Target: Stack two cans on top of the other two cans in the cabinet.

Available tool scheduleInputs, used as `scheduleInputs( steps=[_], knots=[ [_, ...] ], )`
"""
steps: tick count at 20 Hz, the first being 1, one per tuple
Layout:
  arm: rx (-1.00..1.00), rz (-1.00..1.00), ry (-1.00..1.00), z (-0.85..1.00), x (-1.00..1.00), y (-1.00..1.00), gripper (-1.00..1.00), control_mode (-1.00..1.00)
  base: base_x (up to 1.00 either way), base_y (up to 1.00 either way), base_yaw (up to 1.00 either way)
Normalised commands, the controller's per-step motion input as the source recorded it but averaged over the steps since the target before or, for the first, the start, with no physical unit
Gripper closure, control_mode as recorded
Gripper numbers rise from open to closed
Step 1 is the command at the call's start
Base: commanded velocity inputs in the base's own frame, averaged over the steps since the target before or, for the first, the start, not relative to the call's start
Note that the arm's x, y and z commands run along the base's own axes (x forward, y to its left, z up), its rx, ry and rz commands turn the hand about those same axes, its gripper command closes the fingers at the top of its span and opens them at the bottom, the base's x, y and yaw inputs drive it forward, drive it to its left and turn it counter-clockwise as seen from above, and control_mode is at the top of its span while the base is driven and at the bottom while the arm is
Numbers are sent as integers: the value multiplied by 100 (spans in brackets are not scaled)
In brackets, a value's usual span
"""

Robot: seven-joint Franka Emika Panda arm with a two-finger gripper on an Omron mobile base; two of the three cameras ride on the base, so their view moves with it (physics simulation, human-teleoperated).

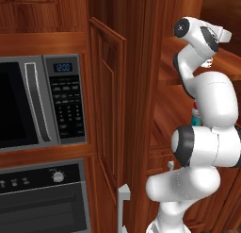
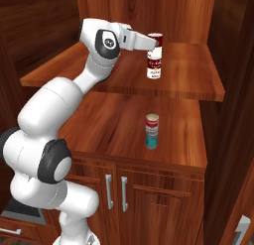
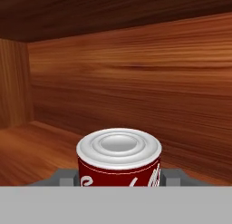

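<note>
Glossy white rounded arm (image 2: 47, 115) segments, dark grey joint caps.

Glossy reddish-brown cabinet (image 2: 163, 85); one can (image 2: 155, 50) white with a red band, the lower stack (image 2: 152, 131) red over teal-blue.

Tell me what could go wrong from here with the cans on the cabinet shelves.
The tool is shut on the upper can, which sits on the soup can on the upper shelf. If the two aren't aligned, releasing or pulling back sideways could topple both. The red can on the teal can below also looks narrow and tippable.
</note>
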Motion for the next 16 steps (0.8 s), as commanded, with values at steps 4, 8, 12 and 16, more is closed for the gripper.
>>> scheduleInputs(
  steps=[4, 8, 12, 16],
  knots=[
    [2, 0, -3, -7, 8, -5, 100, -100, 0, 0, 0],
    [1, 0, -3, -7, 7, -3, 100, -100, 0, 0, 0],
    [0, 0, -4, -5, 7, -2, 100, -100, 0, 0, 0],
    [0, 0, -6, 0, 2, -1, 100, -100, 0, 0, 0]
  ],
)
